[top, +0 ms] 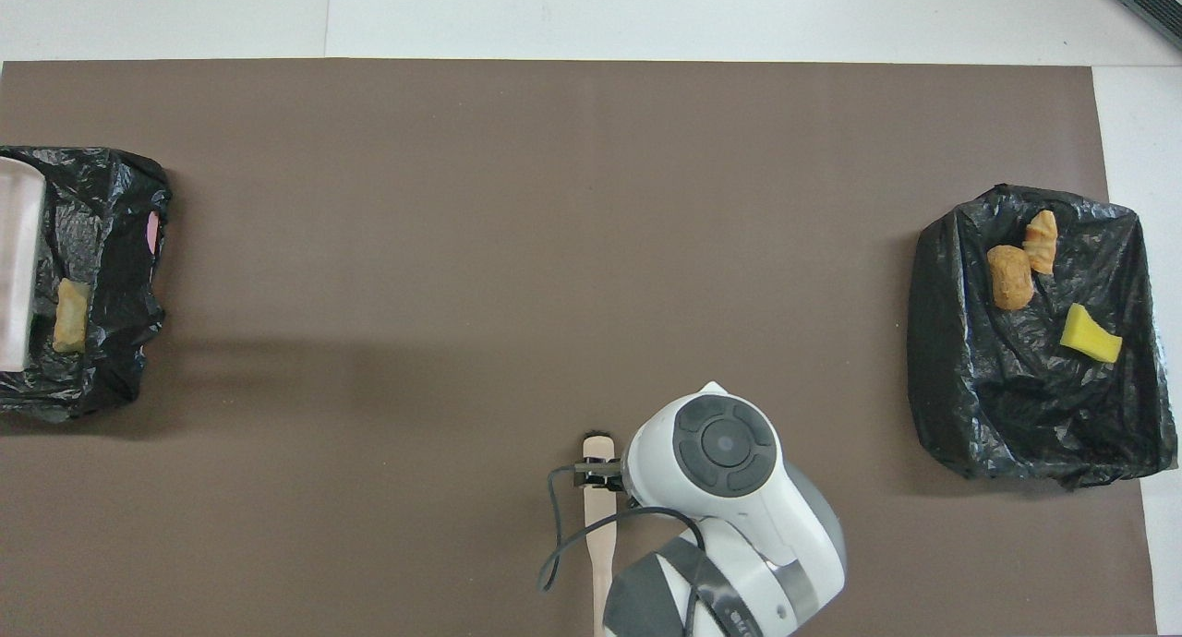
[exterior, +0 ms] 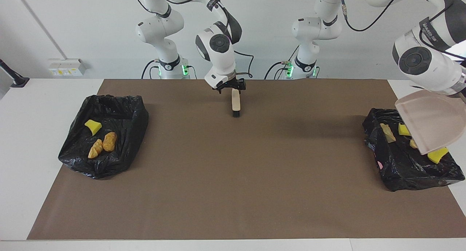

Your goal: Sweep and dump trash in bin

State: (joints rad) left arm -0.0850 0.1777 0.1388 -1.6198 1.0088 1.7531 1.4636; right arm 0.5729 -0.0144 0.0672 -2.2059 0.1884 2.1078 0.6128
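The trash lies in two black-lined bins. In the bin (exterior: pixel 400 180) at the left arm's end are two tan chunks (exterior: pixel 387 132) and two yellow sponge pieces (exterior: pixel 403 130) (exterior: pixel 437 155). A beige dustpan (exterior: pixel 431 120) hangs tilted over it and hides part of it. My left gripper (exterior: pixel 460 93) is shut on the dustpan at the picture's edge. The other bin (exterior: pixel 120 100) holds a yellow sponge (exterior: pixel 93 127) and two orange chunks (exterior: pixel 97 148) (exterior: pixel 109 141). My right gripper (exterior: pixel 231 88) hovers open just over the brush (exterior: pixel 236 104), which lies flat on the mat.
A brown mat (exterior: pixel 233 178) covers most of the white table. The brush handle (top: pixel 600 563) points toward the robots from under the right arm's wrist (top: pixel 720 448). A small pink patch (top: pixel 152 234) shows on the wall of the bin at the left arm's end.
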